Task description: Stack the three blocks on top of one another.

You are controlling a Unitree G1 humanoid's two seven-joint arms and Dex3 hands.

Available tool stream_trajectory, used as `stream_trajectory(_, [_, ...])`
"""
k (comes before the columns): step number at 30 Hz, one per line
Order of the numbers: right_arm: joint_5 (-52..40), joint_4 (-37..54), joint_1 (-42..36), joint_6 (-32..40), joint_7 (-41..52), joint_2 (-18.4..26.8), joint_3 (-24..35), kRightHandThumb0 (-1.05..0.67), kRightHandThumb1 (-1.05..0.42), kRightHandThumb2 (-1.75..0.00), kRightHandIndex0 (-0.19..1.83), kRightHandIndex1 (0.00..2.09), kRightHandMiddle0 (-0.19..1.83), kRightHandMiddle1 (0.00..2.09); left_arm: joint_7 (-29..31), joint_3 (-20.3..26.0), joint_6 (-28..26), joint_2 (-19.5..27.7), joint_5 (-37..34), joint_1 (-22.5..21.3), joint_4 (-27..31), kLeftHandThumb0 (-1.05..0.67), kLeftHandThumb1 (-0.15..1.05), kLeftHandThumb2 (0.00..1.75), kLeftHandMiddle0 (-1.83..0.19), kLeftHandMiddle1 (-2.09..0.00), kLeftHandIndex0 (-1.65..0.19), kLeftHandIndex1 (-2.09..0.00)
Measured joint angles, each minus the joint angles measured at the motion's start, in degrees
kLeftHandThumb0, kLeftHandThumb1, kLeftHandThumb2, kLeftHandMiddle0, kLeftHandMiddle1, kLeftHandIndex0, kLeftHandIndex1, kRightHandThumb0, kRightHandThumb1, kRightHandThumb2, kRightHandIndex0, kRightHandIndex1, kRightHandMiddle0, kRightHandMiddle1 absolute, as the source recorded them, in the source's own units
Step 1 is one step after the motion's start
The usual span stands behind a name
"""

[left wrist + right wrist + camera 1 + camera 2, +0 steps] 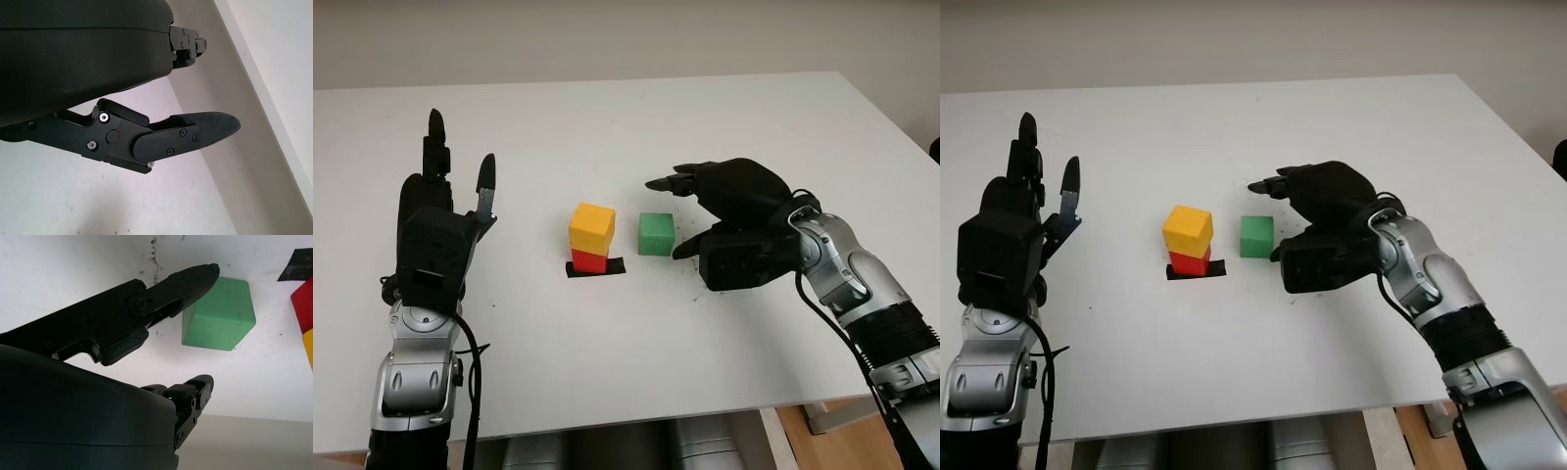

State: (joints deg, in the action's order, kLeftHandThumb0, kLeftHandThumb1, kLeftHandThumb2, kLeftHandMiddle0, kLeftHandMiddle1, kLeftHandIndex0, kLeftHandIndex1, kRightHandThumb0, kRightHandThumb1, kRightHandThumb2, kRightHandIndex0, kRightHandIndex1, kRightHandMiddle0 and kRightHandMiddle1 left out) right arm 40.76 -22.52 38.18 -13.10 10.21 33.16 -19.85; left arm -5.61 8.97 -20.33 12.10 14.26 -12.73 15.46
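Right black three-finger hand [705, 211] open, holding nothing, just right of small green cube block [656, 234]; thumb tip beside cube's right face, upper fingers [671, 182] above and behind it, not closed on it. Green cube on white table [724, 108], just right of stack: yellow cube block [591, 227] on red block [589, 260], on black tape mark [607, 269]. Left black hand [440, 211] open, raised at table's left, well apart from blocks.
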Motion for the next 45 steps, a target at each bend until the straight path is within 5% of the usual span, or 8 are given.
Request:
stream_trajectory(15, [0.67,-5.12,0.03,-0.88,-2.19,-2.1,-1.25,-0.79,-0.93,-0.05,0.33,0.08,0.46,0.2,0.47,-0.68,1.13,0.11,1.32,0.31,-0.18,-0.69,1.05,0.59,0.04,-0.06,0.03,-0.07])
stream_trajectory(19, [0.65,-5.88,0.04,-1.52,-2.3,-2.25,-1.59,-0.8,-0.93,-0.05,0.36,0.07,0.23,0.73,0.49,-0.99,0.82,0.14,1.93,0.37,-0.18,-0.7,1.05,0.59,0.02,-0.06,0.02,-0.07])
stream_trajectory(24, [0.59,-6.47,0.06,-2.7,-3.64,-2.33,-1.66,-0.78,-0.93,-0.05,0.38,0.08,0.17,0.95,0.94,-1.33,-0.57,0.35,2.5,0.53,0.06,-0.71,1.05,0.59,0.01,-0.06,0.02,-0.06])
stream_trajectory(45, [-0.82,-10.68,0.43,-6.19,-9.8,-3.35,-1.58,-0.51,-0.94,-0.06,0.56,0.18,0.47,1.21,1.58,-1.43,-2.78,0.04,2.04,1.27,1.23,-0.68,1.05,0.54,0.08,-0.05,0.04,-0.05])
